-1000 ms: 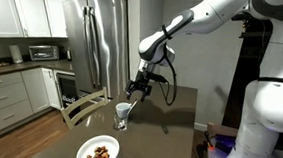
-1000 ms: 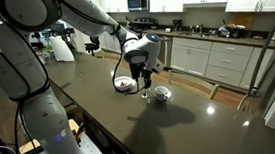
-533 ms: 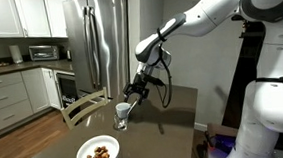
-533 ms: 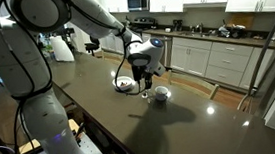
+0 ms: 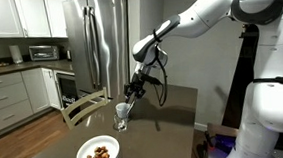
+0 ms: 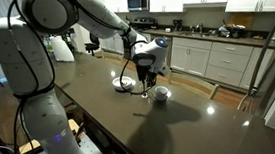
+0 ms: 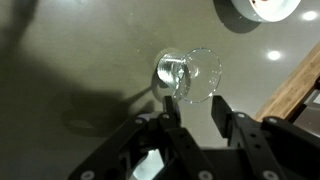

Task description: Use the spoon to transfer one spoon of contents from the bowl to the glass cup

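The glass cup [image 5: 122,115] [image 6: 161,95] stands on the dark table, seen from above in the wrist view [image 7: 190,72]. A slim spoon [image 5: 129,107] leans out of it, its handle rising toward my gripper [image 5: 133,91] [image 6: 146,81]. In the wrist view the gripper [image 7: 196,112] hangs just above the cup's rim, its fingers [image 7: 219,108] apart with a gap between them. The handle seems to lie by the left finger; no contact shows. The white bowl [image 5: 98,154] [image 6: 126,84] [image 7: 262,10] holds brown chunky contents [image 5: 100,152].
A wooden chair back [image 5: 83,106] stands at the table's edge near the cup, showing as a wooden strip [image 7: 295,85] in the wrist view. A fridge [image 5: 99,42] and kitchen counters [image 6: 215,40] are behind. The robot's white body [image 5: 273,100] is beside the table.
The jaws have narrowed from wide open to partly closed. The gripper has stayed over the glass cup, with the arm shifting only slightly.
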`<state>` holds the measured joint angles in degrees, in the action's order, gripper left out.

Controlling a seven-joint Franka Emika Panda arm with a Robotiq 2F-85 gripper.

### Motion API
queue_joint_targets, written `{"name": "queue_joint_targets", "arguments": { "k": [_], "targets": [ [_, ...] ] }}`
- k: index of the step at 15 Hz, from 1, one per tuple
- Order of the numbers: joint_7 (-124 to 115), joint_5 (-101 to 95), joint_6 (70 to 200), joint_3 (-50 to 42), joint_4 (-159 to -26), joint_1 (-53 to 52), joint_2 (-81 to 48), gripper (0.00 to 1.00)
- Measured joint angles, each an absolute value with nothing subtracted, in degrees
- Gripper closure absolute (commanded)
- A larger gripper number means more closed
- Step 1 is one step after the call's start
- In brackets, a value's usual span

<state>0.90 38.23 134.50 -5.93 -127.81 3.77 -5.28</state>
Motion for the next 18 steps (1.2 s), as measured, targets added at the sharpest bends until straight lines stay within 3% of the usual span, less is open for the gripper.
{"name": "queue_joint_targets", "arguments": {
  "k": [1, 2, 3, 4, 5, 6, 7, 10, 18],
  "targets": [
    [0.9, 38.2, 134.5, -5.9, -127.5, 3.9, -5.5, 0.93],
    [0.9, 38.2, 134.4, -5.9, -127.3, 4.1, -5.7, 0.87],
    [0.9, 38.2, 134.3, -5.9, -127.1, 4.2, -5.9, 0.87],
    [0.9, 38.2, 134.2, -5.9, -126.9, 4.4, -6.1, 0.70],
    [0.9, 38.2, 134.0, -5.9, -126.8, 4.5, -6.2, 0.68],
    [0.9, 38.2, 133.9, -5.9, -126.7, 4.6, -6.3, 0.73],
    [0.9, 38.2, 133.7, -5.9, -126.7, 4.6, -6.3, 0.85],
    [0.9, 38.2, 133.2, -5.9, -126.7, 4.7, -6.4, 0.98],
    [0.9, 38.2, 132.5, -5.9, -126.6, 4.9, -6.3, 0.96]
  ]
}}
